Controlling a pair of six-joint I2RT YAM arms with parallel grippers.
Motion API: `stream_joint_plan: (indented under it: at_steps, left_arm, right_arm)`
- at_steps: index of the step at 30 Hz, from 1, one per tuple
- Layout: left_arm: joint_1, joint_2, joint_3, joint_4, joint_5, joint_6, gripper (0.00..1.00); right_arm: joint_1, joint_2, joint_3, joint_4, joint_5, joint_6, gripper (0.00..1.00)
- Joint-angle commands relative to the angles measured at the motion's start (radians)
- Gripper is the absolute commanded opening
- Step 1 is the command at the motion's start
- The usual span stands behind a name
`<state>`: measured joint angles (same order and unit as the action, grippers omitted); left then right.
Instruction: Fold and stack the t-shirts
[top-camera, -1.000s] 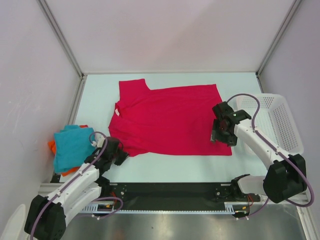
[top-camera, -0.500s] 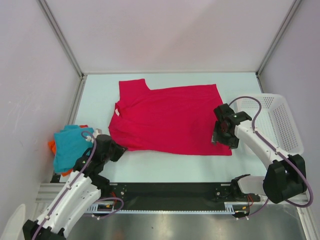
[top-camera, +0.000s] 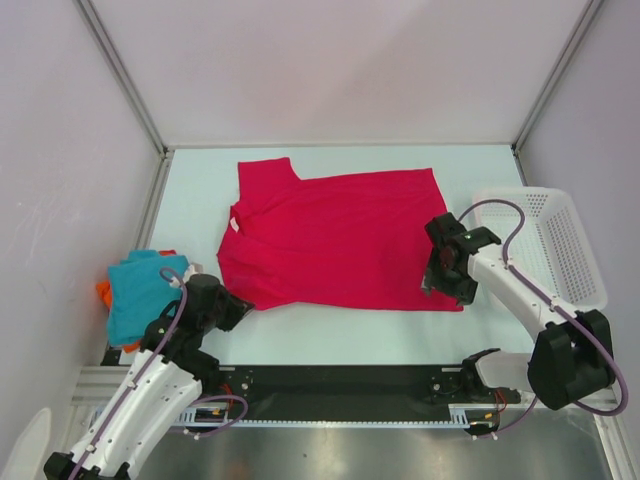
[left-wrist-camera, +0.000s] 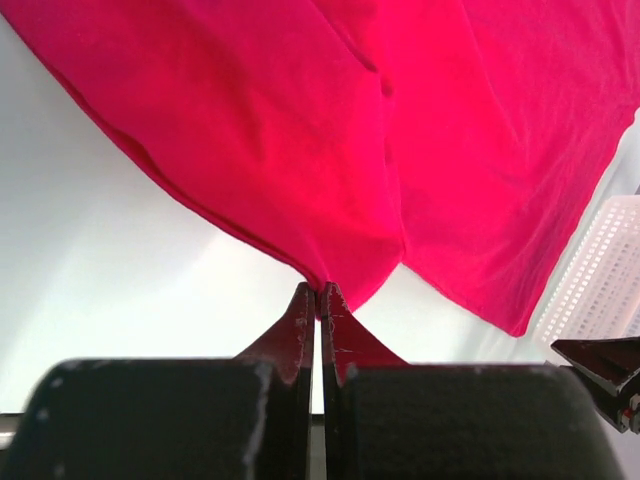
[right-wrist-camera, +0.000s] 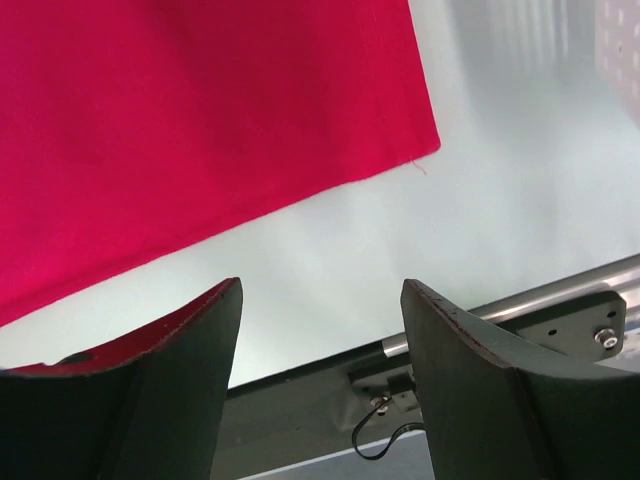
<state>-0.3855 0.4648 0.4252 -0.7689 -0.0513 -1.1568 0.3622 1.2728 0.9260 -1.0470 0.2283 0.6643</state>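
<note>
The crimson-pink t-shirt (top-camera: 340, 235) lies spread across the table, collar to the left. My left gripper (top-camera: 243, 303) is shut on its near-left sleeve corner; in the left wrist view the cloth (left-wrist-camera: 300, 150) bunches into the closed left gripper (left-wrist-camera: 320, 290). My right gripper (top-camera: 432, 285) hovers open over the shirt's near-right hem corner (right-wrist-camera: 420, 140), and the right gripper (right-wrist-camera: 320, 290) holds nothing between its fingers. A teal-blue t-shirt (top-camera: 140, 290) lies folded on an orange t-shirt (top-camera: 103, 293) at the table's left edge.
A white mesh basket (top-camera: 555, 245) stands at the right edge, beside the right arm. The black rail (top-camera: 340, 380) runs along the table's near edge. Pale walls and metal posts close in the back and sides.
My left gripper closed on the shirt's sleeve corner and lifted it. The right gripper shifted slightly towards the hem corner, staying open.
</note>
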Motion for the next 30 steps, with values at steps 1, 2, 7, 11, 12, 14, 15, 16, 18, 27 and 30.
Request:
stream_joint_plan:
  at_steps: [1,2,7,11,12,14,15,16,18,27,30]
  left_arm:
    - [0.008,0.020,0.035,0.023,0.027,0.039,0.00]
    - [0.008,0.024,0.034,0.031,0.031,0.046,0.00]
    - [0.010,0.052,0.073,0.036,0.065,0.110,0.00]
    - [0.017,0.087,0.113,0.031,0.083,0.173,0.00]
    - [0.019,0.097,0.118,0.031,0.087,0.184,0.00]
    - [0.023,0.116,0.136,0.030,0.093,0.213,0.00]
    - [0.026,0.120,0.142,0.023,0.093,0.221,0.00]
    - [0.033,0.121,0.153,0.022,0.091,0.232,0.00]
    - [0.040,0.126,0.164,0.019,0.096,0.246,0.00]
    - [0.094,0.140,0.207,-0.039,0.122,0.316,0.00]
    - [0.109,0.143,0.228,-0.055,0.119,0.341,0.00]
  right_arm:
    - [0.040,-0.050,-0.010,-0.067,0.043,0.098,0.70]
    - [0.047,-0.061,-0.016,-0.080,0.046,0.110,0.70]
    - [0.095,-0.128,-0.076,-0.087,0.080,0.213,0.70]
    - [0.132,-0.177,-0.121,-0.027,0.126,0.296,0.68]
    - [0.136,-0.188,-0.143,-0.004,0.137,0.322,0.68]
    - [0.136,-0.223,-0.159,0.060,0.144,0.356,0.67]
    - [0.136,-0.243,-0.170,0.083,0.157,0.377,0.66]
    - [0.139,-0.260,-0.191,0.137,0.166,0.406,0.66]
    - [0.139,-0.297,-0.216,0.183,0.199,0.429,0.65]
    - [0.138,-0.144,-0.236,0.277,0.305,0.449,0.68]
    - [0.138,-0.096,-0.243,0.282,0.330,0.481,0.69]
